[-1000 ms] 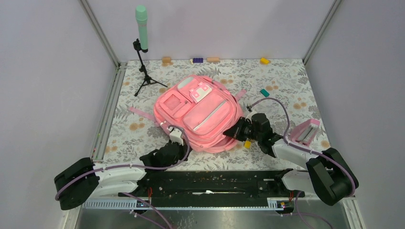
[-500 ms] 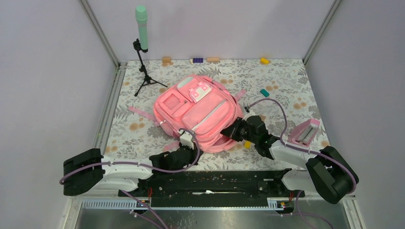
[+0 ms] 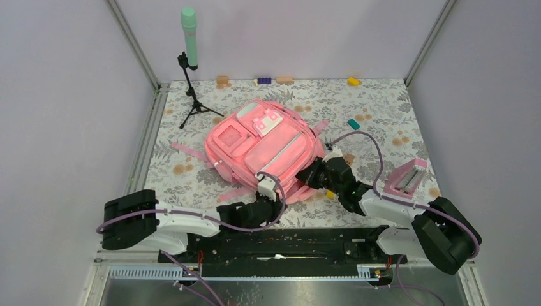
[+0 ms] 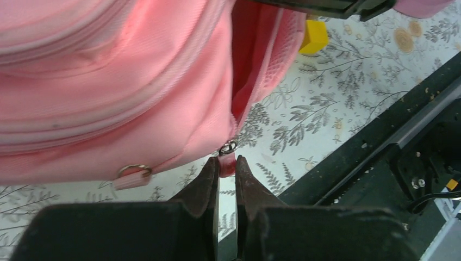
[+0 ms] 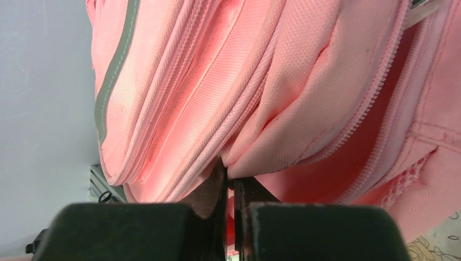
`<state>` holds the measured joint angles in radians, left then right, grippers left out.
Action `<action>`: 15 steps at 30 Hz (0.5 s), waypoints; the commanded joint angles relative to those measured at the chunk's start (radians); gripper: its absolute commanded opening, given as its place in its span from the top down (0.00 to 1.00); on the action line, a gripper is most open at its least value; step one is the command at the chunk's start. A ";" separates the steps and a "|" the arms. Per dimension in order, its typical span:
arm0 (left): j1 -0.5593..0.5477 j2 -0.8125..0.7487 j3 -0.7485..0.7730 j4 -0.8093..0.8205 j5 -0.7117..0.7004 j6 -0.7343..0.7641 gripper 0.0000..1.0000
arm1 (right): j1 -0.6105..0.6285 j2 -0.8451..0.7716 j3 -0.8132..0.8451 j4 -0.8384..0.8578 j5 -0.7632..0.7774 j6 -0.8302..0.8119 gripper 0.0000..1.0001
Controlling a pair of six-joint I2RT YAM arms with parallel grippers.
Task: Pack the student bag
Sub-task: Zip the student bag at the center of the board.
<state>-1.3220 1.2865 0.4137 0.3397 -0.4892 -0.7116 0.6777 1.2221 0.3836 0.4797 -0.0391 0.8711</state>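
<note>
The pink student bag lies flat in the middle of the table, front pockets up. My left gripper is at the bag's near edge, shut on the pink zipper pull that hangs from a metal slider. Beside the slider the main zip gapes open. My right gripper is at the bag's near right edge, shut on a fold of the bag's fabric by the zipper teeth. The bag fills the right wrist view.
A yellow block lies by the right arm, also in the left wrist view. A pink pencil case lies at the right. A tripod with a green microphone stands at the back left. Small blocks line the back edge.
My left gripper has slid to the right along the bag's near edge with the zipper pull. My right gripper has turned slightly, still holding the bag's edge.
</note>
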 commanded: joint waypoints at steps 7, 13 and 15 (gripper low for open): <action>-0.040 0.111 0.195 0.232 0.083 -0.050 1.00 | 0.044 -0.041 0.015 0.037 0.101 -0.166 1.00; -0.038 0.201 0.286 0.240 0.080 -0.048 1.00 | 0.045 -0.144 0.010 -0.076 0.136 -0.244 0.94; -0.029 0.221 0.296 0.237 0.087 -0.056 1.00 | 0.045 -0.190 0.016 -0.128 0.140 -0.268 0.80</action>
<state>-1.3365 1.4910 0.6113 0.3611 -0.4755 -0.7364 0.6975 1.1217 0.3824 0.4026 0.0910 0.6827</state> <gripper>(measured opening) 0.060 0.105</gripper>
